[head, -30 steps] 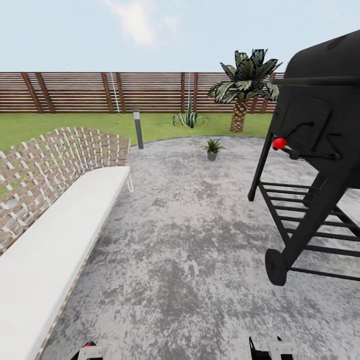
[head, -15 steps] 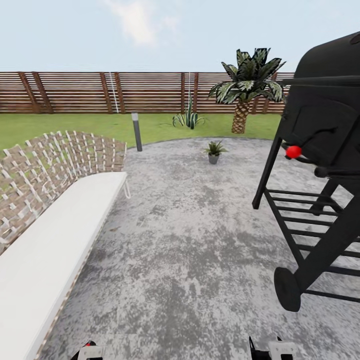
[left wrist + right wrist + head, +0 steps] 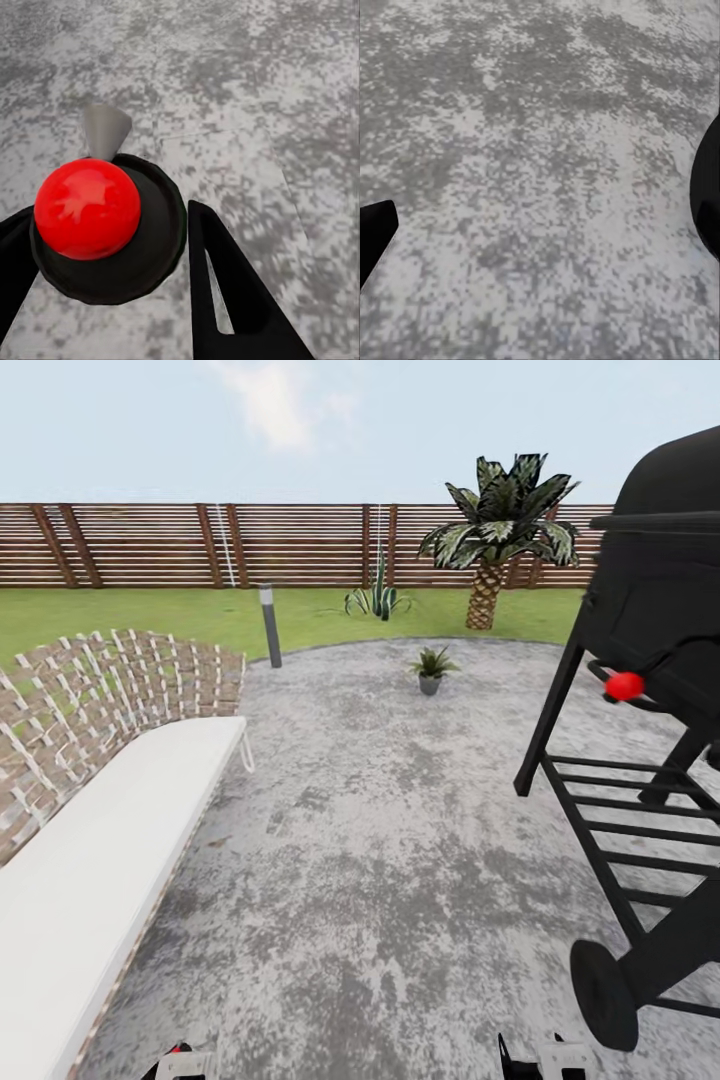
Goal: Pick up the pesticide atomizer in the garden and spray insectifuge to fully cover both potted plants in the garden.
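Note:
One potted plant (image 3: pixel 430 668), a small green rosette in a grey pot, stands on the round grey patio (image 3: pixel 400 840) far ahead of me. The pesticide atomizer is between my left gripper's fingers. In the left wrist view my left gripper (image 3: pixel 109 210) is open, its black fingers (image 3: pixel 225 300) apart over the paving, with a red ball on a black disc (image 3: pixel 88 208) between them. My right gripper (image 3: pixel 547 199) is open too, with bare paving between its fingers. The tops of both arms peek in at the head view's lower edge.
A black grill (image 3: pixel 650 690) on a slatted stand is close on my right. A long white-cushioned woven bench (image 3: pixel 100 810) runs along my left. Beyond the patio are lawn, a grey bollard lamp (image 3: pixel 269 625), a spiky plant (image 3: pixel 378 598), a palm (image 3: pixel 495 530) and the brown fence (image 3: pixel 200 545).
The whole head view has shifted: the grill has slid right and down in the picture and the bench has slid left. The potted plant stays far ahead. Both grippers are unchanged.

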Tool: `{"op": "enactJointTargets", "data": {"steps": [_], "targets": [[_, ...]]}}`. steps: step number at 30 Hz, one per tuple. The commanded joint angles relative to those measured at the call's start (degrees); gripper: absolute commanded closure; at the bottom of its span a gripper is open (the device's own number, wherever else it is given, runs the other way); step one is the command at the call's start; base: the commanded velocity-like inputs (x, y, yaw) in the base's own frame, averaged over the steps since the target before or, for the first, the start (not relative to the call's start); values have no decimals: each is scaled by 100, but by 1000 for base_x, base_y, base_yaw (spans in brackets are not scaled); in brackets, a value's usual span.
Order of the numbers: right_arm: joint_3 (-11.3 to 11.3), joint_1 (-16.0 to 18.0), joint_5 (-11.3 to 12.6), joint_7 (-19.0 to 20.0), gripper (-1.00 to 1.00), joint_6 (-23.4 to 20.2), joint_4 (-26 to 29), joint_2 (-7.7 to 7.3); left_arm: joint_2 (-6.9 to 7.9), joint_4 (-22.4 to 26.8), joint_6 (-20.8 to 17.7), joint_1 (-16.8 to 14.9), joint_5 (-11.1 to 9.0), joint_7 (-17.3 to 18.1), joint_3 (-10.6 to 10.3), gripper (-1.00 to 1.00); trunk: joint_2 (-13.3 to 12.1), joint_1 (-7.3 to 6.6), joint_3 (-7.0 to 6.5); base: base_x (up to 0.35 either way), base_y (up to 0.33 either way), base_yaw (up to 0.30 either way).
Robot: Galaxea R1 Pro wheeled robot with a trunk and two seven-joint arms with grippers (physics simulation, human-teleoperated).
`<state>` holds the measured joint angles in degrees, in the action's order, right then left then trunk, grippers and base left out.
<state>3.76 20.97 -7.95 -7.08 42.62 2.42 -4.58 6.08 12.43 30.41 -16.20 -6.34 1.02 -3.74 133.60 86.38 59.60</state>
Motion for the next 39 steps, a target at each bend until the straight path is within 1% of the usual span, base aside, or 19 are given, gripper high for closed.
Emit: {"op": "enactJointTargets", "data": {"steps": [1,6,7,14,15,21,27,30,39], "targets": [[37,3,-61,-27,-100,13,-5,1,6,-4,18,-2,-60,11,-39,100,2,2,5,339,0,0],[37,3,-59,-30,-100,16,-5,1,3,-4,20,-1,-60,10,-39,100,2,2,5,339,0,0],[28,-11,-45,-20,-100,-17,-38,34,-17,-22,27,32,-78,20,-31,100,2,2,5,0,0,0],[28,-71,-22,-28,-100,-27,-90,253,-14,-14,26,125,-73,58,-40,100,2,2,5,1,0,0],[28,-96,-15,-34,-100,-26,-93,286,-10,-13,22,137,-108,44,-39,100,2,2,5,280,0,0],[12,-102,-32,-18,-100,-27,-93,478,-10,-13,26,143,-90,23,-39,100,2,2,5,331,0,0],[16,-102,-32,-21,-100,-25,-93,468,-10,-13,27,149,-70,22,-39,100,2,2,5,335,0,0],[13,-102,-32,-21,-100,-26,-89,406,-9,-17,27,152,-69,21,-39,100,2,2,5,336,0,0],[11,-102,-32,-21,-100,-26,-91,396,-10,-22,27,152,-69,21,-39,100,2,2,5,337,0,0]]}}
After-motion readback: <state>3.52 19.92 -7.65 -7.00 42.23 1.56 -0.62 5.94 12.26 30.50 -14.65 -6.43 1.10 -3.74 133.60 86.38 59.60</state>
